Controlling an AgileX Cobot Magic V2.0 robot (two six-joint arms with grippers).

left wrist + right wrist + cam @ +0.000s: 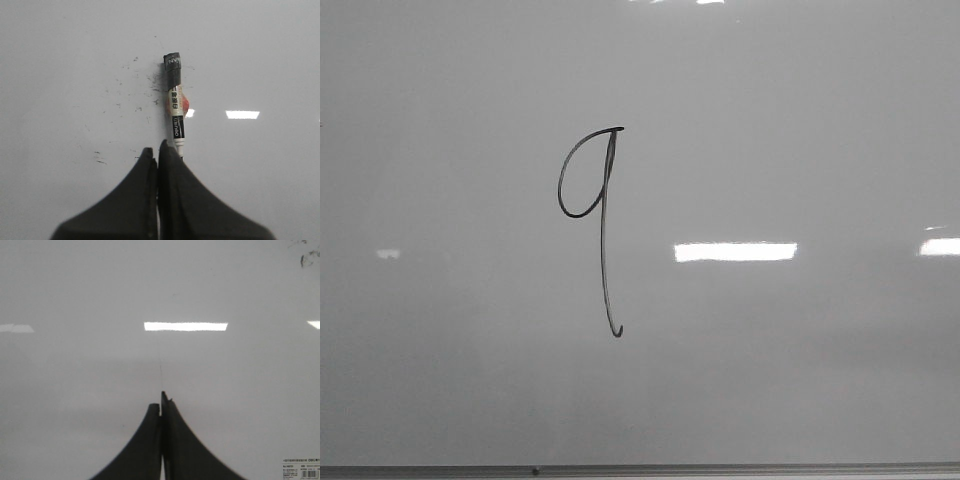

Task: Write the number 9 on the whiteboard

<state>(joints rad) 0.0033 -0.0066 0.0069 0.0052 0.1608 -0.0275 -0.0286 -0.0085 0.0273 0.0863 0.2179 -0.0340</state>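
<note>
The number 9 [602,240] is drawn in thin black line near the middle of the whiteboard [800,130], with a narrow loop and a long tail hooked at the end. No gripper shows in the front view. In the left wrist view my left gripper [156,151] is shut with nothing between its fingers. A black-and-white marker [176,110] with a black cap lies on the board just beyond it, its end hidden behind one finger. My right gripper [161,400] is shut and empty over bare board [100,290].
The board's grey frame edge [640,470] runs along the bottom of the front view. Faint black ink specks [135,85] lie beside the marker. A small printed label [300,467] sits on the board. Bright light reflections [735,251] show on the glossy surface.
</note>
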